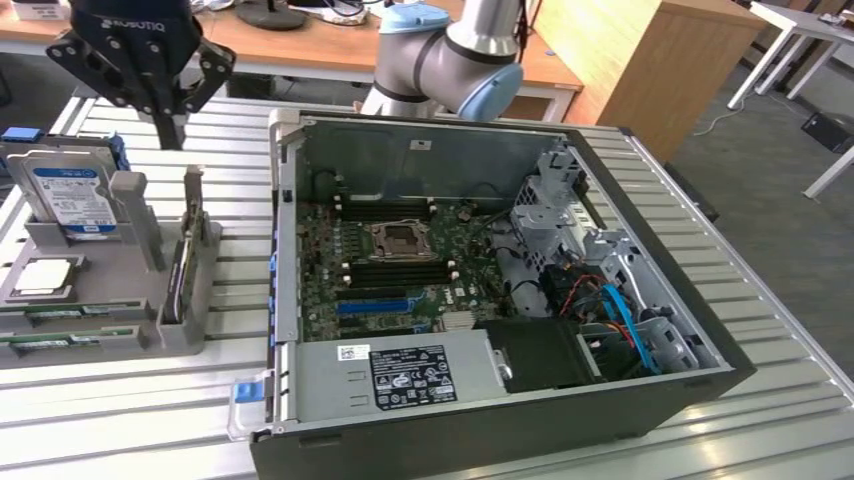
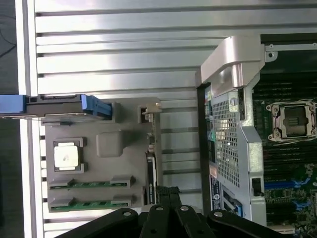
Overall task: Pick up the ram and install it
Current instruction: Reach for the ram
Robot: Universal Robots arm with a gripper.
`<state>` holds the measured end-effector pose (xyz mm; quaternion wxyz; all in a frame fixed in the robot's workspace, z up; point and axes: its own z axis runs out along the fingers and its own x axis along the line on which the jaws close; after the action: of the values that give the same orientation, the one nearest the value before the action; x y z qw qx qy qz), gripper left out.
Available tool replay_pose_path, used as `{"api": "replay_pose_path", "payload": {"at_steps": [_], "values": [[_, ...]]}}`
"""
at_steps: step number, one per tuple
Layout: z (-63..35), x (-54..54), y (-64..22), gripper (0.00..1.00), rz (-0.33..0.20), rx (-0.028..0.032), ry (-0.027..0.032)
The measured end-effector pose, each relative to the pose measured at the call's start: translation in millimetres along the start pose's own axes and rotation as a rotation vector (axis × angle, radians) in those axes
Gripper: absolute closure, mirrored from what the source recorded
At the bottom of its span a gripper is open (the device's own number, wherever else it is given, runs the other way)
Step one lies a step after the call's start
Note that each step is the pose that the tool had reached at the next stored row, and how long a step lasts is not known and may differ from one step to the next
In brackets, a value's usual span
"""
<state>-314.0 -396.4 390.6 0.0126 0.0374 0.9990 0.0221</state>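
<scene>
Black hand [image 1: 167, 132] clenched on nothing, poised above the bench [image 1: 767, 290], just beyond a gray holder [image 1: 130, 205]. Ram [image 1: 60, 312]: thin green stick standing on its long edge in a slot of that holder, a second like it alongside. Probably light, stiff and fragile; best pinched across the upper long edge near mid-length, clear of the chips. Also in the holder: silver drive [image 1: 67, 195] standing upright, square processor [image 1: 47, 275] in its recess. Open computer case [image 1: 441, 135] beside it, motherboard [image 1: 320, 285] exposed, processor socket [image 1: 400, 240] empty.
</scene>
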Motion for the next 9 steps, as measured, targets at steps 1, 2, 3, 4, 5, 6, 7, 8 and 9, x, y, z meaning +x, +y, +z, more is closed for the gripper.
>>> {"api": "replay_pose_path", "payload": {"at_steps": [1, 2, 3, 4, 5, 6, 7, 8, 9], "values": [[-0.1, 3.9, -0.2, 0.89, 0.000, 0.0001, 0.0000], [0.0, 7.5, -0.4, 0.89, 0.000, 0.0000, -0.0001], [-0.1, 10.8, -0.6, 0.89, 0.000, 0.0001, 0.0000], [-0.2, 14.0, -0.8, 0.89, 0.000, 0.0001, 0.0000], [-0.2, 17.0, -1.0, 0.89, 0.000, 0.0001, 0.0001], [-0.3, 19.8, -1.2, 0.89, 0.000, 0.0001, 0.0001], [-0.3, 22.5, -1.4, 0.89, 0.000, 0.0001, 0.0001], [-0.3, 24.8, -1.5, 0.89, 0.000, 0.0001, 0.0001], [-0.3, 27.0, -1.7, 0.89, 0.000, 0.0000, 0.0000]]}}
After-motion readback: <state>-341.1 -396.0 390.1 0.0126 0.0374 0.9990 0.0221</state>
